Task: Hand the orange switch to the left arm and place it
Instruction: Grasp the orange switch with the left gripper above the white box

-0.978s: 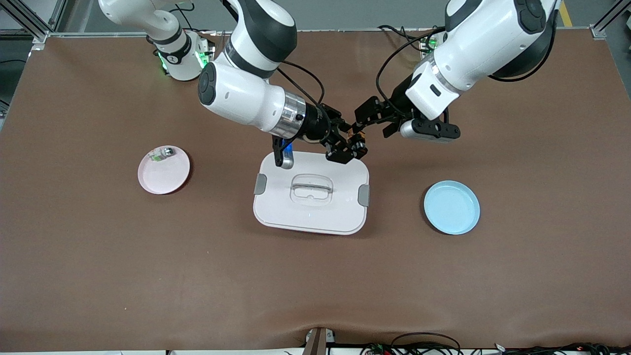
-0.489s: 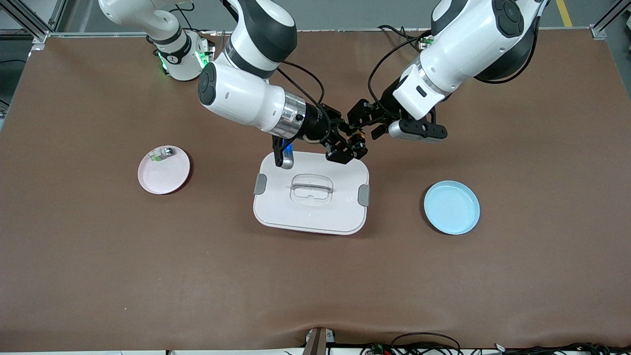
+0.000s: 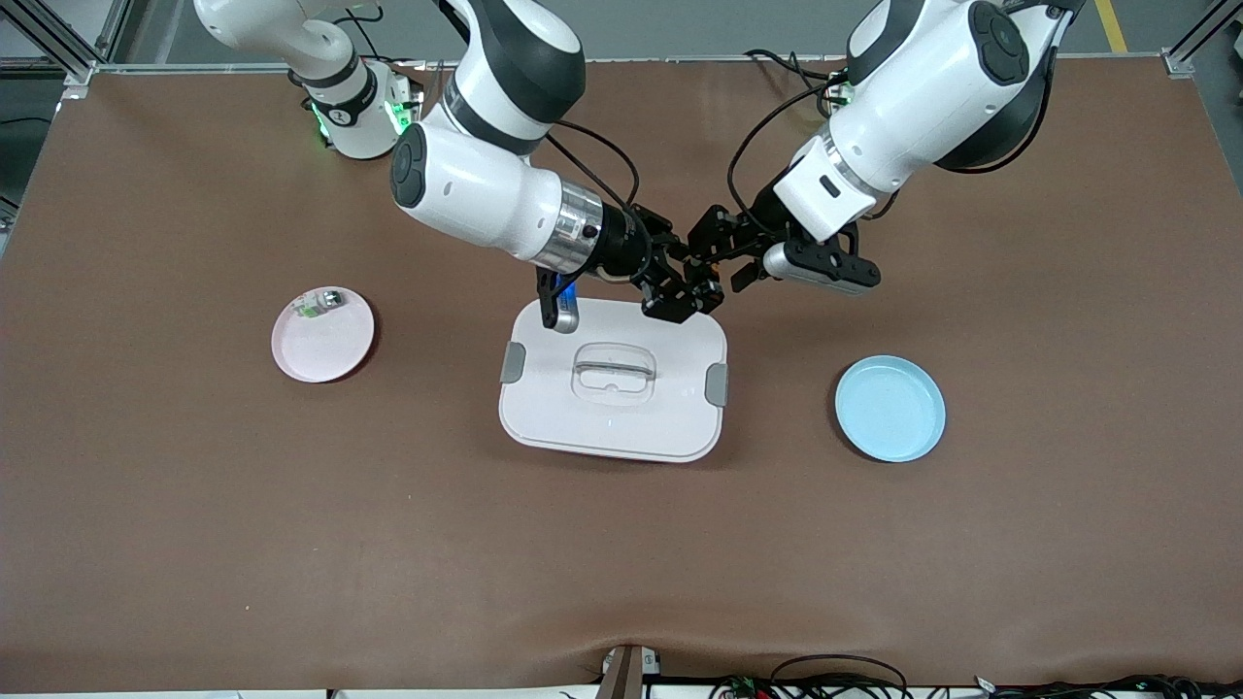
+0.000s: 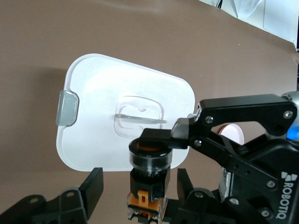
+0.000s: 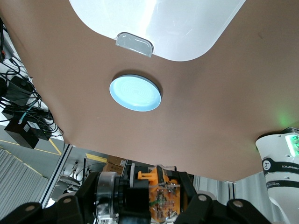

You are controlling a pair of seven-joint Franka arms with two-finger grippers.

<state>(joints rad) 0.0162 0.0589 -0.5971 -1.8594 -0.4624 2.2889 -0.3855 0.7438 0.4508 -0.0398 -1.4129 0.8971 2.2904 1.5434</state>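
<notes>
The orange switch (image 3: 701, 266) hangs in the air over the table just past the box's (image 3: 554, 408) edge nearest the robots' bases. My right gripper (image 3: 691, 289) is shut on the switch's two ends, the black cap and the orange base. My left gripper (image 3: 709, 250) meets it from the other side. In the left wrist view its two fingers (image 4: 91, 185) stand either side of the switch's orange base (image 4: 148, 192), a gap showing on each side, so the left gripper (image 4: 138, 181) is open around the switch. The white box (image 4: 93, 130) lies below.
A pink plate (image 3: 325, 349) with a small green-and-silver part (image 3: 319, 303) lies toward the right arm's end. A blue plate (image 3: 890, 408) lies toward the left arm's end, also seen as the blue plate (image 5: 135, 93) beside the box (image 5: 159, 23).
The left gripper has moved in toward the right gripper and its fingers have narrowed round the switch's base. The right arm and the switch have stayed put.
</notes>
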